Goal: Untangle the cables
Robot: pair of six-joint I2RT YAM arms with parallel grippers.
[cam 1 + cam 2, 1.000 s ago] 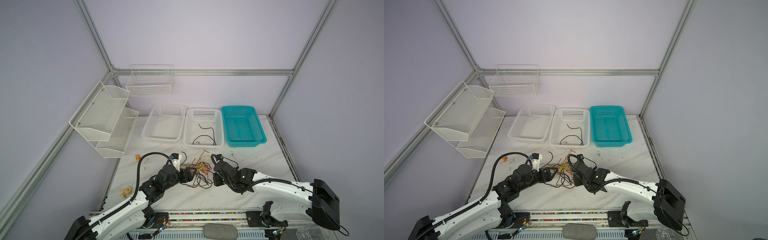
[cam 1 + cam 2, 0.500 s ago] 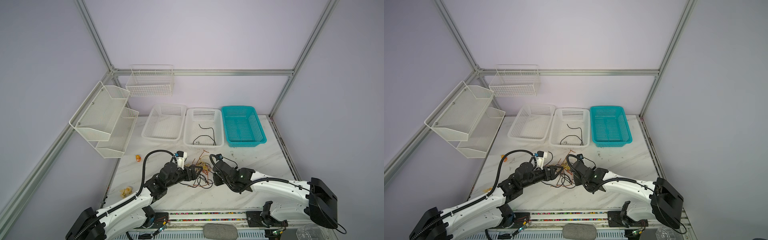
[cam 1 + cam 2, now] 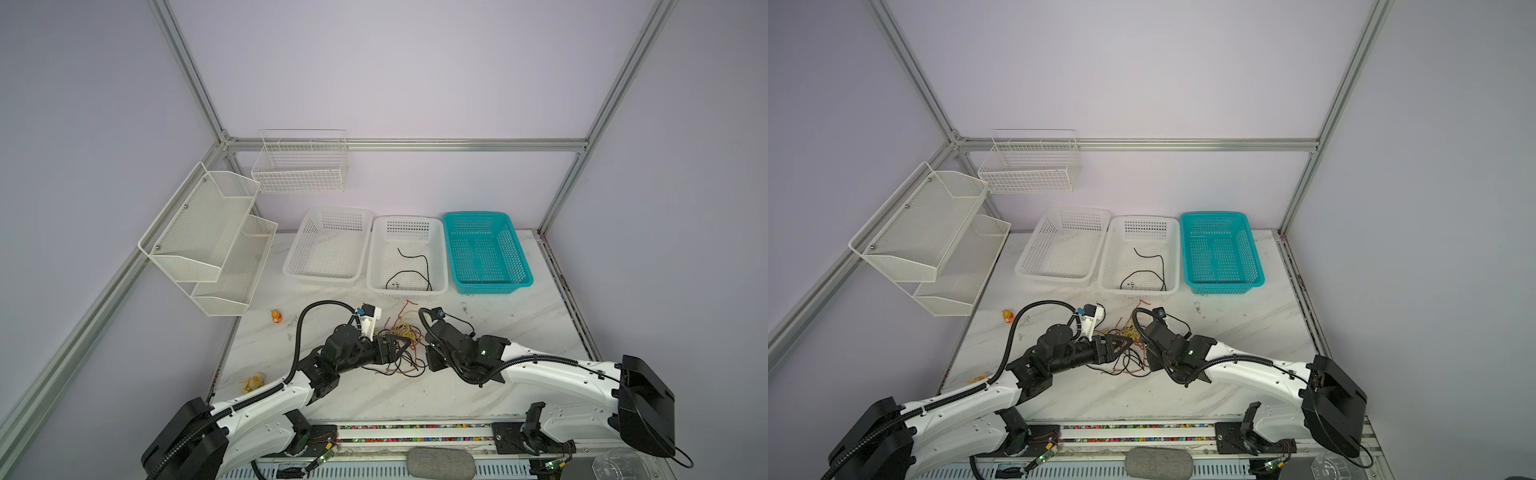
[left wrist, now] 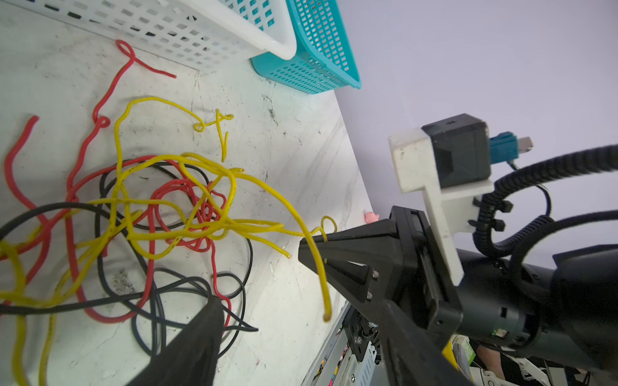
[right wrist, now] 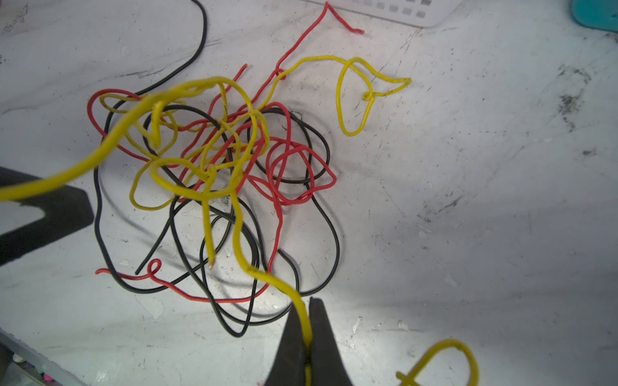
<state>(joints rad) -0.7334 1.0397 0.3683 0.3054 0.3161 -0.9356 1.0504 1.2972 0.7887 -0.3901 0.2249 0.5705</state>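
The cables (image 3: 400,334) (image 3: 1124,332) lie as a loose knot of thin black, yellow and red wires on the marble table, between my two grippers. My right gripper (image 5: 307,317) is shut on one yellow cable (image 5: 240,234) that runs up into the knot (image 5: 220,157). My left gripper (image 4: 257,275) is open at the knot's edge (image 4: 160,214). A raised yellow cable (image 4: 314,254) end sticks out between its fingers (image 4: 351,244). In both top views the left gripper (image 3: 399,345) (image 3: 1120,343) points right into the pile.
Along the back stand a white basket (image 3: 309,237), a second white basket (image 3: 376,257) holding one black cable (image 3: 417,266), and a teal basket (image 3: 519,257). Mesh shelves (image 3: 208,237) hang at the left wall. A small orange toy (image 3: 276,316) and a yellow scrap (image 3: 251,382) lie left.
My left arm has reached right, bringing its open gripper into the edge of the knot. The right gripper has stayed shut on the yellow cable.
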